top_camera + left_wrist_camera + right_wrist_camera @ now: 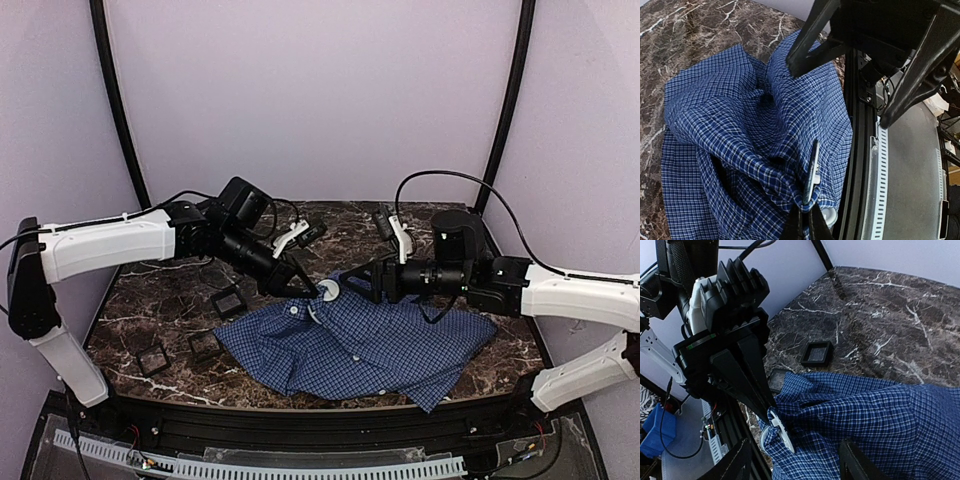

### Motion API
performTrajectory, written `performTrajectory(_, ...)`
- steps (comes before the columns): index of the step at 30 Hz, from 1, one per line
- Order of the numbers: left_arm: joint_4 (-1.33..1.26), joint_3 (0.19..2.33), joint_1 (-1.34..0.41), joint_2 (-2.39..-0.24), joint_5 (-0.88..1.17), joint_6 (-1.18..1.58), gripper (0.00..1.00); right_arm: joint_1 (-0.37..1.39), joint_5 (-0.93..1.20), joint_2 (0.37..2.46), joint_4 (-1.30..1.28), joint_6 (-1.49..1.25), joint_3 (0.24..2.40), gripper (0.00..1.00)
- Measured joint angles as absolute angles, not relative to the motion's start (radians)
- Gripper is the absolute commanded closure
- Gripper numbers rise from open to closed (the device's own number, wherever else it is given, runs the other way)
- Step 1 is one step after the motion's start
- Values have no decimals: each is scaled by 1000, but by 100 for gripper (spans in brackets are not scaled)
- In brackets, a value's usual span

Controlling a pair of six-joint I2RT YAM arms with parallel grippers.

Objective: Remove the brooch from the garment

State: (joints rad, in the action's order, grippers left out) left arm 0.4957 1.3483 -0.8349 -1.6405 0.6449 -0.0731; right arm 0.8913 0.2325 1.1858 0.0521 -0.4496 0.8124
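The left gripper (303,287) is clamped on the fabric beside the white brooch (327,291) — set at a raised fold of the checked shirt (370,345), which lies crumpled on the marble table (150,310) — while the right gripper (352,285) hangs just beside it, fingers spread apart over the same fold.

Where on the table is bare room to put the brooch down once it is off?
The table is bare behind the shirt, at the far middle, and right of the shirt. Left of the shirt, small black trays crowd it.

Crumpled blue-checked shirt (380,345), pale round brooch (328,291) at its far edge
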Motion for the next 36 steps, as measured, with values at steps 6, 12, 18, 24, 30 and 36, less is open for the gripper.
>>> performTrajectory(6, 502, 1336, -836, -1638, 706, -85, 99, 884, 355, 1241, 76, -448, 811, 56)
performTrajectory(12, 503, 1334, -836, -1632, 736, -91, 99, 881, 438, 1302, 116, -450, 813, 79)
performTrajectory(18, 502, 1333, -836, -1631, 740, -88, 90, 881, 480, 1309, 163, -455, 809, 100)
performTrajectory(24, 493, 1332, -838, -1630, 759, -72, 72, 881, 493, 1290, 244, -478, 762, 100)
performTrajectory(30, 477, 1326, -840, -1630, 796, -54, 67, 881, 491, 1275, 310, -501, 728, 100)
performTrajectory(36, 471, 1325, -841, -1630, 805, -42, 61, 881, 490, 1275, 349, -517, 715, 100)
